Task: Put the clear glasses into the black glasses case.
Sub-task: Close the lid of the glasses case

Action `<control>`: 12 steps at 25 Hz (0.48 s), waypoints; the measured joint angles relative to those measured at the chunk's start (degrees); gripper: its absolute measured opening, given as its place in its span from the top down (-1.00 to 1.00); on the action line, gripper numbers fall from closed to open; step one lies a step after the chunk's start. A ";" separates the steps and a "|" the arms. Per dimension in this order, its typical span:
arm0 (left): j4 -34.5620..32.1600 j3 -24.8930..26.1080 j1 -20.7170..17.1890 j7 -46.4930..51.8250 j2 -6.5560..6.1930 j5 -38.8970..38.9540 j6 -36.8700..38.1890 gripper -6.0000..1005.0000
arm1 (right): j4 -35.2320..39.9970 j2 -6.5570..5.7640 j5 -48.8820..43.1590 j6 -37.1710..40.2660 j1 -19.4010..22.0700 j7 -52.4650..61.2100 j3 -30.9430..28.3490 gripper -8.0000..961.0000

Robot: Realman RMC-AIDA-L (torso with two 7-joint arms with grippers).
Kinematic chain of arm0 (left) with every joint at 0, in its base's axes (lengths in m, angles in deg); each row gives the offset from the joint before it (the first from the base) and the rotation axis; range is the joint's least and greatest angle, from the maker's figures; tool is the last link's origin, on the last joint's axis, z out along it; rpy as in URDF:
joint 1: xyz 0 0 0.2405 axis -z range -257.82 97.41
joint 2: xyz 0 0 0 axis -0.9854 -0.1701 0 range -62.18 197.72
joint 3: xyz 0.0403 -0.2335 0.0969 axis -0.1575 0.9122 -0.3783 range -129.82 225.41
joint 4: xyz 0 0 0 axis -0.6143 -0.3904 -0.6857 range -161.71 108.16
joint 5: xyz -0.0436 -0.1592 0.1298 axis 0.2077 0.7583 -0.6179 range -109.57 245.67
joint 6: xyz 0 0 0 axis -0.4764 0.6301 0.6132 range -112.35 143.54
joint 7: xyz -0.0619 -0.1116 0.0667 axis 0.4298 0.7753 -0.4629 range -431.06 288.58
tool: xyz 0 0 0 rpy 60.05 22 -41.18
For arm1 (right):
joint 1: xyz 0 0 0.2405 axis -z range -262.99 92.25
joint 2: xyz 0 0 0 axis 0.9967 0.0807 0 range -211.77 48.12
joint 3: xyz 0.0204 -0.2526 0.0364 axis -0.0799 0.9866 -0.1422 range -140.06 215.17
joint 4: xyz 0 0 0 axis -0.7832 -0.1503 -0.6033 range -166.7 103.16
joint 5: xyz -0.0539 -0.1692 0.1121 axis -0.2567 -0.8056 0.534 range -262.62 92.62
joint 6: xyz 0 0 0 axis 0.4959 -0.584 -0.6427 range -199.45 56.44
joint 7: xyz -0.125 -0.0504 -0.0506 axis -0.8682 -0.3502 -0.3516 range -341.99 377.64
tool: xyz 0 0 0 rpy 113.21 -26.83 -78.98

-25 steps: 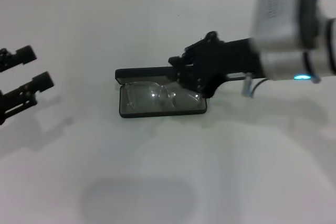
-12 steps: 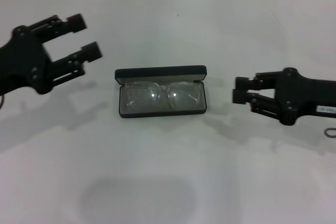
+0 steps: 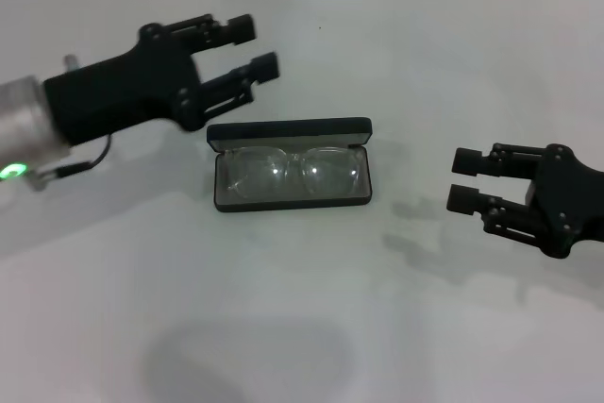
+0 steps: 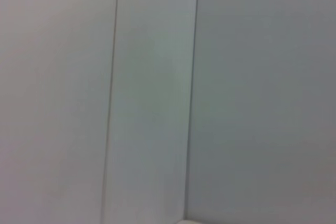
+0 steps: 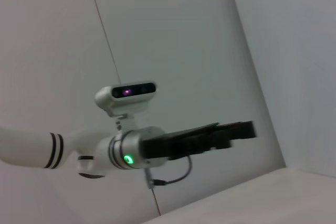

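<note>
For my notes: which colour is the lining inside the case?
Grey lining, inside the black case; head view shows it best.

I see the clear glasses [image 3: 293, 173] lying in the open black glasses case [image 3: 292, 165], mid-tabletop [image 3: 302, 318], between my two grippers.

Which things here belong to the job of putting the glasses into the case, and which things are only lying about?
Belonging to the job:
- clear glasses, lying inside the case
- black glasses case, lid open
- left claw, open, above and behind the case
- right claw, open, apart to the case's right

Only lying about:
- nothing else on the white table
</note>
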 joint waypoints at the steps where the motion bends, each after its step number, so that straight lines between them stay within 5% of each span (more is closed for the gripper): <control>1: 1.56 -0.16 1.20 -0.85 0.00 0.15 -1.81 -0.22 | -0.04 0.01 0.28 0.14 0.17 -0.01 0.00 0.05; 6: 6.16 -0.22 4.26 -1.53 0.07 0.52 -10.86 -0.20 | -0.38 0.00 1.30 1.06 0.69 -0.25 -0.09 0.05; 8: 7.39 -0.32 4.78 -1.44 0.11 0.46 -13.39 0.21 | -0.47 -0.05 1.32 1.21 0.71 -0.68 -0.10 0.05; 12: 8.88 -3.79 5.46 -0.84 0.08 0.08 -17.62 0.57 | -0.68 -0.23 1.34 0.97 0.68 -1.49 -0.14 0.05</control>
